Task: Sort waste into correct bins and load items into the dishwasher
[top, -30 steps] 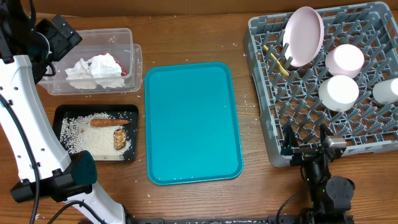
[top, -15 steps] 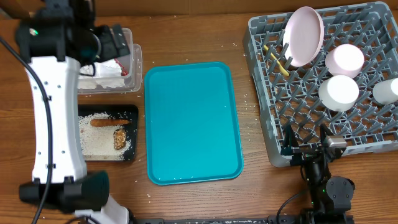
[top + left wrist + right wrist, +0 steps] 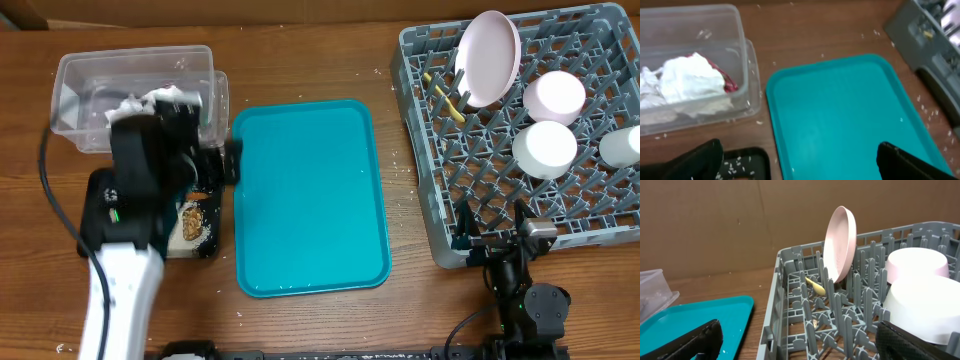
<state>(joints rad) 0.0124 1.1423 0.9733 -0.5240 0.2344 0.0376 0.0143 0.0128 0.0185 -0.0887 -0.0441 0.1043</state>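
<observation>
1. We see the pink plate [image 3: 488, 58] on edge in the grey rack [image 3: 437, 215], the spoon [image 3: 450, 107] slanting beside it.
2. The left arm [image 3: 150, 160] hides half the black tray [image 3: 754, 151].
3. Left gripper [image 3: 800, 162], right gripper [image 3: 797, 340]: fingers apart, empty.

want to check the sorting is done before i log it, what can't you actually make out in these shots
- black tray: overhead, the left arm covers most of it and what lies in it
- red wrapper: left wrist, mostly tucked behind the napkin
- spoon: right wrist, pegs of the rack hide part of it
- cup: overhead, cut off by the right edge
</observation>
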